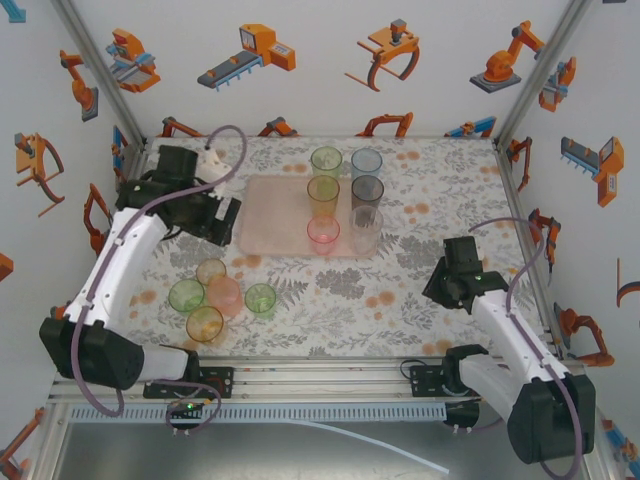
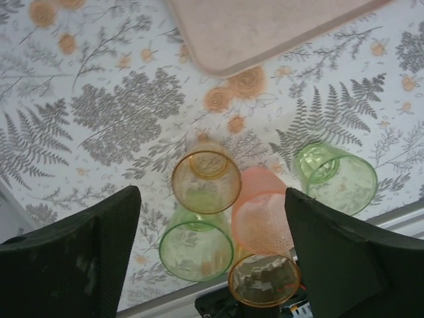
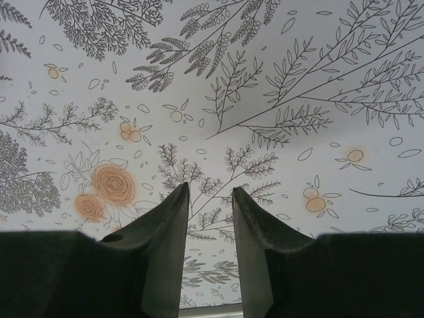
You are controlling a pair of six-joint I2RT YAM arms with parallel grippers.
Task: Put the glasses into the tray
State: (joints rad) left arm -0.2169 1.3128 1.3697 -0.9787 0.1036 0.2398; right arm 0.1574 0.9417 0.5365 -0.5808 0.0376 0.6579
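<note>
The pale pink tray (image 1: 272, 215) holds several glasses in two columns at its right end: green (image 1: 326, 160), blue (image 1: 366, 161), amber (image 1: 322, 192), grey (image 1: 367, 190), pink (image 1: 323, 233) and clear (image 1: 365, 228). Several more stand upright in a cluster on the floral table (image 1: 400, 290) near the front left. In the left wrist view these are amber (image 2: 206, 182), green (image 2: 197, 248), pink (image 2: 265, 218), orange (image 2: 264, 278) and green (image 2: 336, 175). My left gripper (image 1: 222, 222) (image 2: 212, 199) hangs open and empty high above them, by the tray's left edge. My right gripper (image 1: 440, 285) (image 3: 211, 192) holds nothing, its jaws a narrow gap apart.
The tray's near corner (image 2: 265, 33) lies beyond the cluster. The table's front metal rail (image 1: 320, 375) runs just in front of the orange glass. Printed walls close in the left, back and right. Open tabletop lies between the cluster and my right gripper.
</note>
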